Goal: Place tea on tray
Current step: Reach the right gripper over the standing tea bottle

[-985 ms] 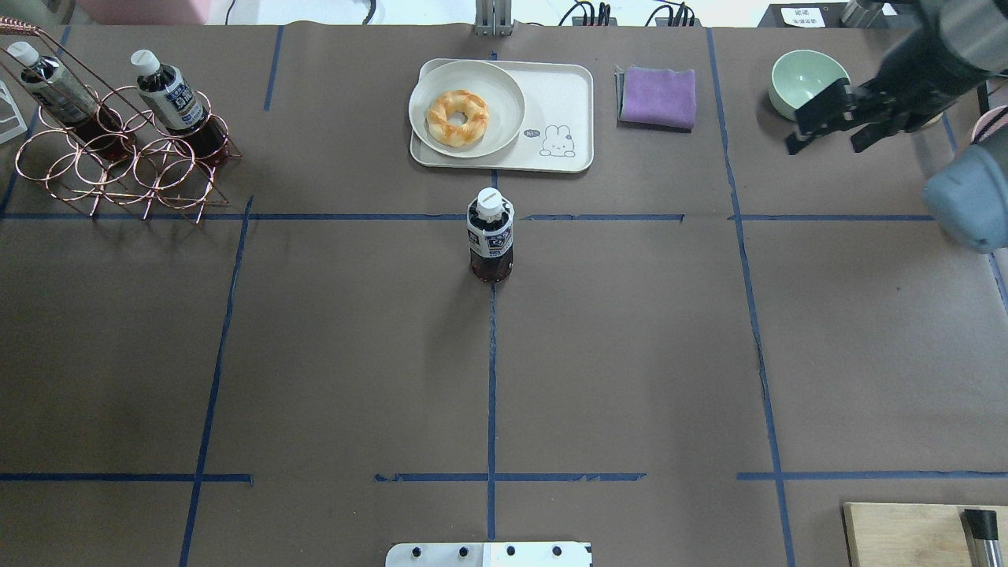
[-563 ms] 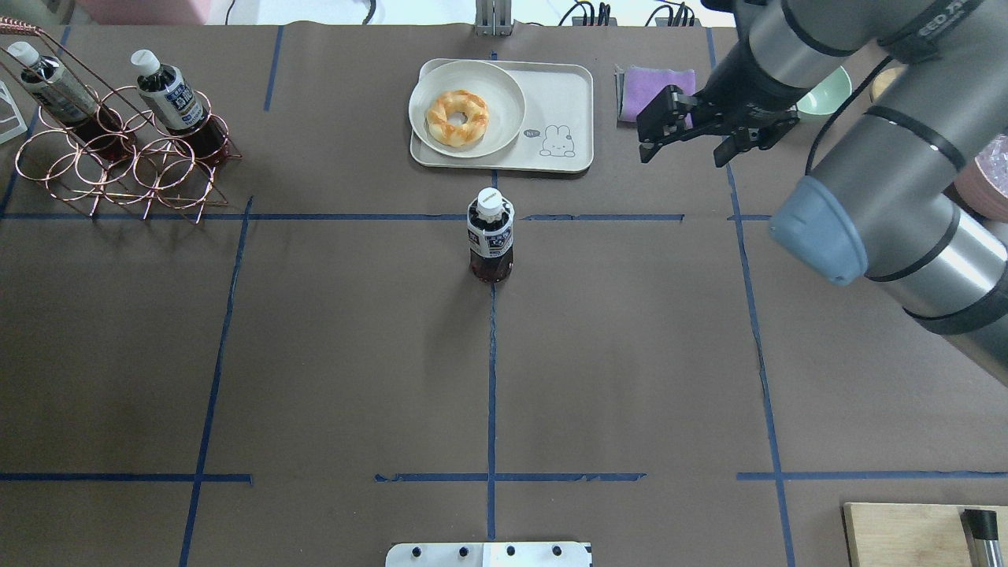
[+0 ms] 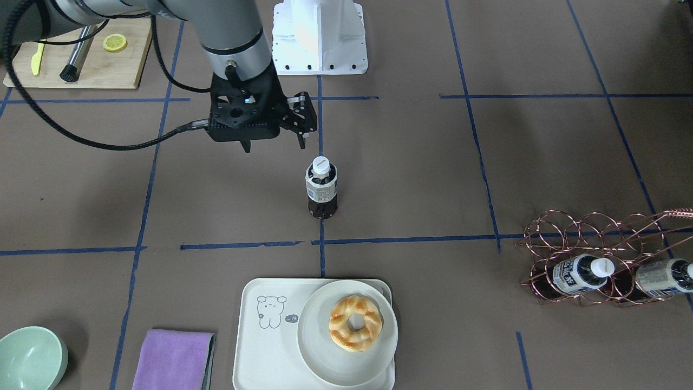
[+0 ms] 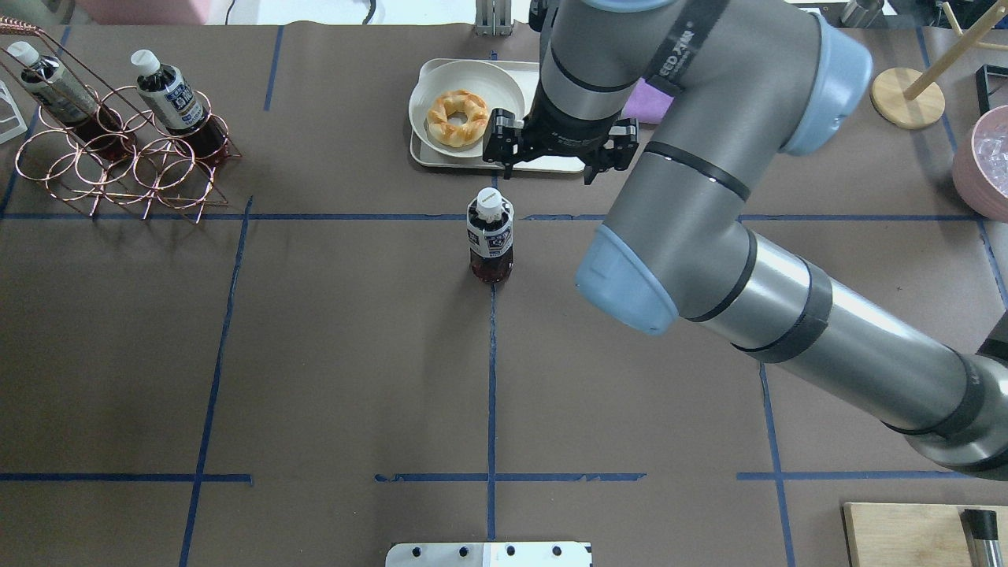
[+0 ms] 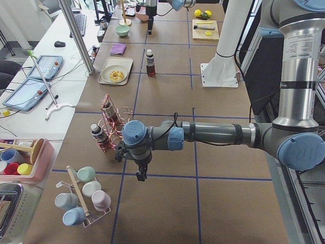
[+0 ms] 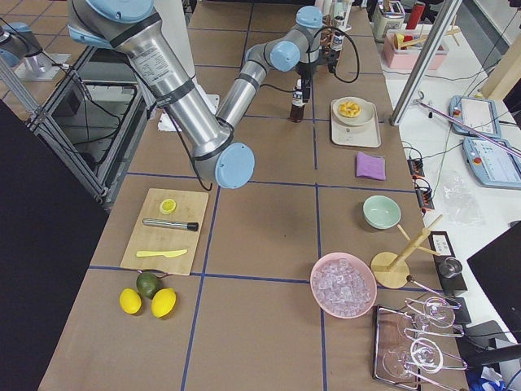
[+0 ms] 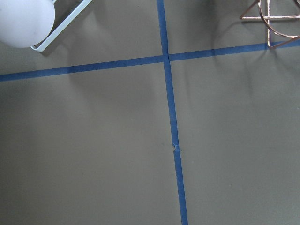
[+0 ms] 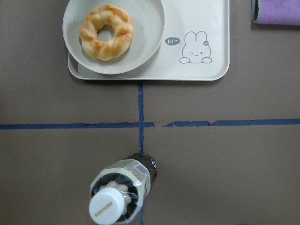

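Observation:
One tea bottle [image 4: 490, 240] with a white cap stands upright at the table's middle, also in the front view [image 3: 321, 187] and low in the right wrist view [image 8: 123, 190]. The cream tray [image 3: 260, 346] with the rabbit drawing lies just beyond it [image 8: 206, 28] and carries a round plate [image 3: 346, 330] with a doughnut. My right gripper [image 3: 275, 145] hangs open and empty above the table, a little to the bottle's right, and does not touch it. My left gripper [image 5: 139, 175] shows only in the left side view, and it is open.
Two more tea bottles [image 4: 169, 98] lean in a copper wire rack [image 4: 118, 157] at the far left. A purple cloth [image 3: 173, 360] and a green bowl [image 3: 30, 360] lie right of the tray. A wooden board [image 3: 81, 54] is near the robot's right.
My right arm has swung in from the table's far right edge to the middle, beside the bottle and tray. Its gripper stayed open. The bottle has not moved.

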{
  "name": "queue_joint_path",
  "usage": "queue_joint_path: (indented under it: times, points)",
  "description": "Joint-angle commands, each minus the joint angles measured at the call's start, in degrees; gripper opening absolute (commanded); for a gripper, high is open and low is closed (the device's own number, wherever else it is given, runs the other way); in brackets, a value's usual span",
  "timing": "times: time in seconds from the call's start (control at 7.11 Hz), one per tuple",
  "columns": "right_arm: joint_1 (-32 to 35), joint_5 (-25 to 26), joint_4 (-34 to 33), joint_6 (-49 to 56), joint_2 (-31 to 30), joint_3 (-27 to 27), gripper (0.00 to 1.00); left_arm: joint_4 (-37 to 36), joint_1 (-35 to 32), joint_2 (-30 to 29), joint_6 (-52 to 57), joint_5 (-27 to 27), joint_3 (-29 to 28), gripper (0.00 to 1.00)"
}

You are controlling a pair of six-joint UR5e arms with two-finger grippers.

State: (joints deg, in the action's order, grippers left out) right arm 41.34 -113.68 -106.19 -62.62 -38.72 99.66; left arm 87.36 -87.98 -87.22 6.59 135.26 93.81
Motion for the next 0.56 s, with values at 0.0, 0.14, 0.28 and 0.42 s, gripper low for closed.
queue_joint_path:
  times: [0.0, 0.14, 0.28, 0.42]
  points:
    - [-2.40, 2.94, 0.11, -0.22, 4.69, -6.81, 0.92, 0.00, 0.00, 0.04, 0.00, 0.00, -0.03, 1.00]
    - [-3.19, 3.72, 0.11, -0.22, 4.88, -7.63, 0.89, 0.00, 0.00, 0.04, -0.09, 0.00, -0.11, 1.00]
    - [-3.72, 4.25, 0.11, -0.22, 4.97, -8.07, 0.88, 0.00, 0.00, 0.04, 0.00, 0.00, -0.03, 1.00]
    - [-3.90, 4.61, 0.19, -0.31, 5.32, -8.25, 0.87, 0.00, 0.00, 0.04, -0.09, 0.00, -0.03, 1.00]
